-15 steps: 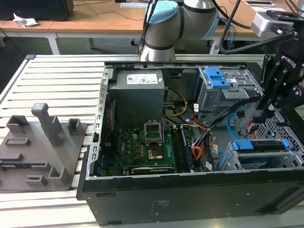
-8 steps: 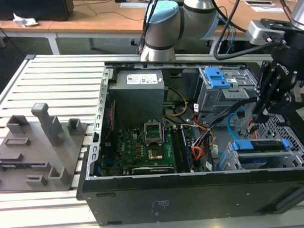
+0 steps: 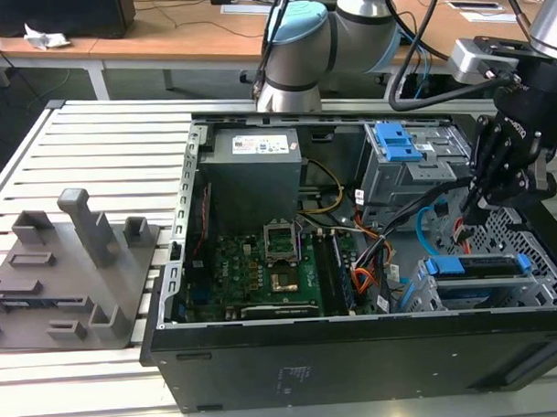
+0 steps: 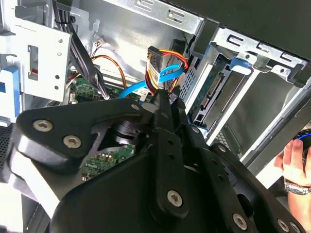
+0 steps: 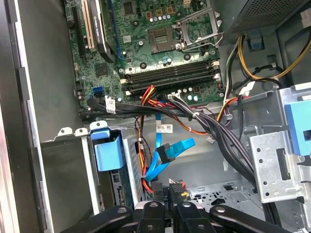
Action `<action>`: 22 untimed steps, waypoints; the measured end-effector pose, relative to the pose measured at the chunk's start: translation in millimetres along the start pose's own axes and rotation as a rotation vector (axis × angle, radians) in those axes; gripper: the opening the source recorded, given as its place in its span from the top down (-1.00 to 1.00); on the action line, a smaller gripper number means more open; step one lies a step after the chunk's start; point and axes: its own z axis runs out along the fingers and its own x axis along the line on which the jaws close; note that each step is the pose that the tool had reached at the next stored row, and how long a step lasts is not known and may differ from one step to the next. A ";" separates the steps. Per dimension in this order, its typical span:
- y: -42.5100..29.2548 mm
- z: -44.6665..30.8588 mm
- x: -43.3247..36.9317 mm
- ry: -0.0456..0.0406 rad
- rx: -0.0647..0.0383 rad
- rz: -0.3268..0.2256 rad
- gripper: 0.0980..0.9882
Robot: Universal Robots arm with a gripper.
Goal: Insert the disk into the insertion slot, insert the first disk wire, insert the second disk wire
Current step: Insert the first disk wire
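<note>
Wooden desks line the background behind a white slatted tabletop. At the exterior view's left lies a grey moulded fixture. Beside it sits the open computer case, holding a power supply and a green motherboard. Farther right stands a taller metal cage with a blue latch.

The gripper hangs inside the case past that cage. Its fingers are drawn nearly together and pinch a black connector on red, orange and yellow wires. A loose blue flat cable and a bundle of black cables cross just ahead of it.

The disk sits seated in the insertion slot, near the case's front corner. In the second wrist view, a person's hand rests outside the case.
</note>
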 end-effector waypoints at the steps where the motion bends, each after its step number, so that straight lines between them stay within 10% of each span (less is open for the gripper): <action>1: 0.0 0.0 0.0 0.0000 0.000 0.000 0.85; 7: -0.2 0.1 0.9 0.0009 0.000 0.000 0.85; 22: -6.6 2.4 32.5 0.0030 0.001 0.000 0.85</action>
